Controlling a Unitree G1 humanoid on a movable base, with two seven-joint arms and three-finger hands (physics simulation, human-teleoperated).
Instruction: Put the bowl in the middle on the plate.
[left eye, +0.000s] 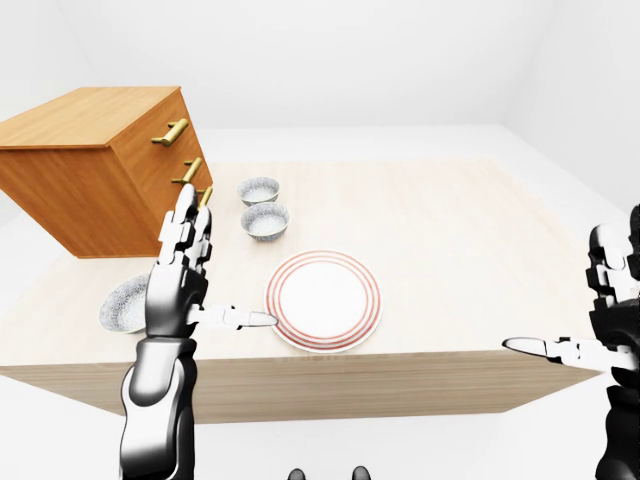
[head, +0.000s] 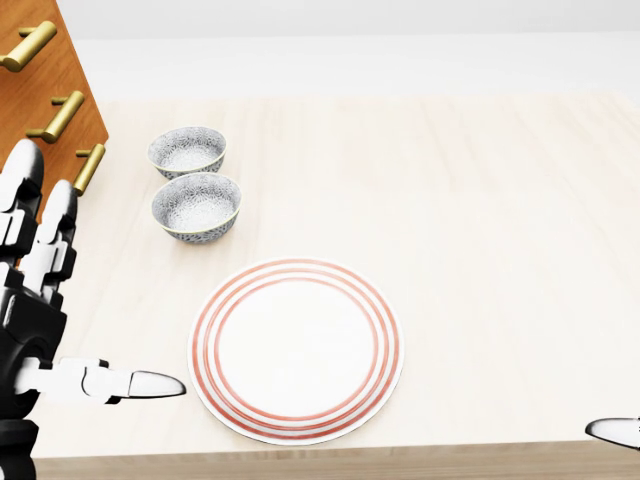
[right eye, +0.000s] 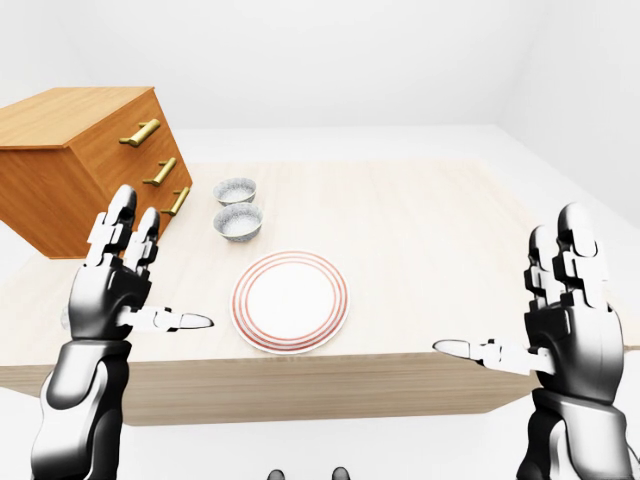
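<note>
A white plate with red rings (head: 297, 350) lies on the light wooden table (head: 500, 220), near the table's lower edge. Above and left of it stand two speckled bowls in a row, one (head: 196, 207) close to the plate and the other (head: 187, 151) beyond it. A third speckled bowl (left eye: 125, 303) sits at the far left, partly hidden behind my left hand. My left hand (left eye: 215, 275) is open, fingers up and thumb pointing at the plate's left rim, holding nothing. My right hand (right eye: 510, 290) is open at the table's right end, away from all dishes.
A wooden drawer cabinet with brass handles (left eye: 100, 160) stands tilted on the table's upper left, just left of the two bowls. The table's lower edge (left eye: 320, 365) runs just below the plate. White floor and walls surround the table.
</note>
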